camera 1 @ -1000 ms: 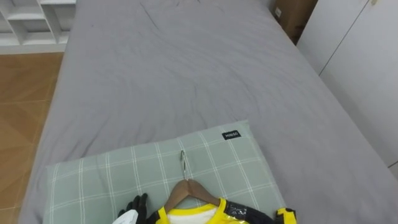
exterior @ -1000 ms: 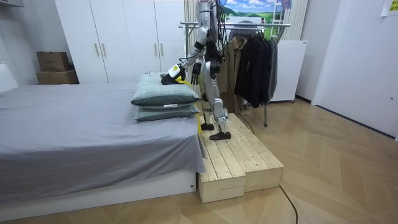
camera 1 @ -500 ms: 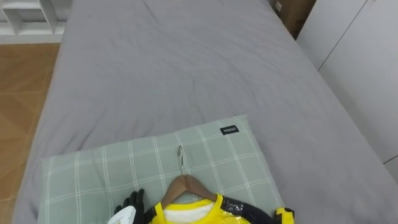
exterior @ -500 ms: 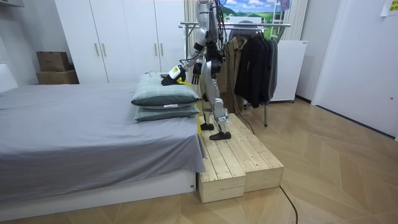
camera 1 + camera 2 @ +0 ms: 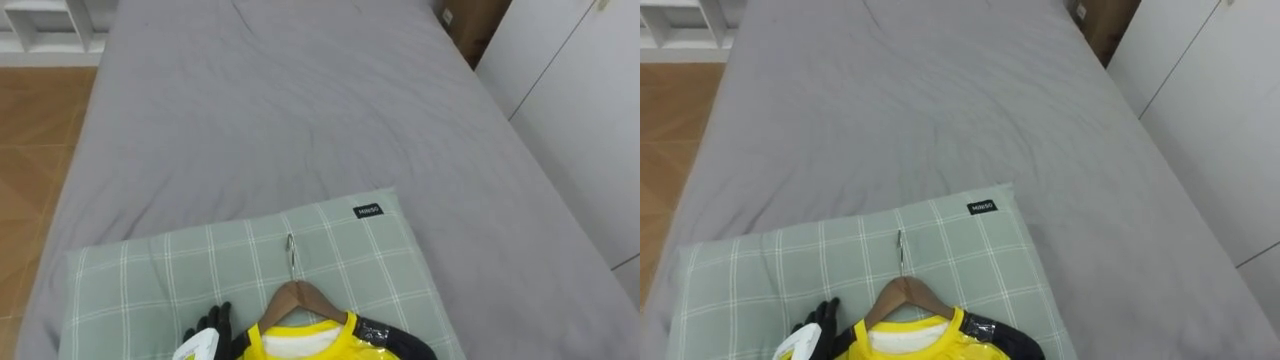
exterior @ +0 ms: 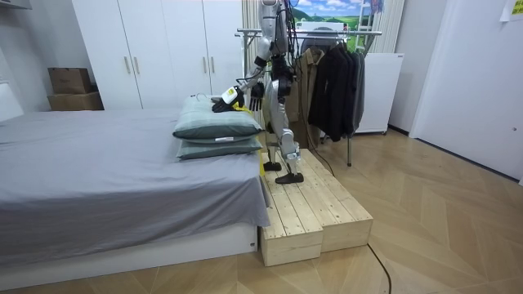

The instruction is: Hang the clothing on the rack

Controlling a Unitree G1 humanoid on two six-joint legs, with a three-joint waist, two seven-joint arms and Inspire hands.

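yellow shirt (image 5: pixel 300 346) on wooden hanger (image 5: pixel 296 298) atop green pillow (image 5: pixel 140 280); left hand (image 5: pixel 212 325) beside, open.

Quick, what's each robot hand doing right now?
Left hand: beside the yellow shirt on the pillow; open.
Right hand: open.
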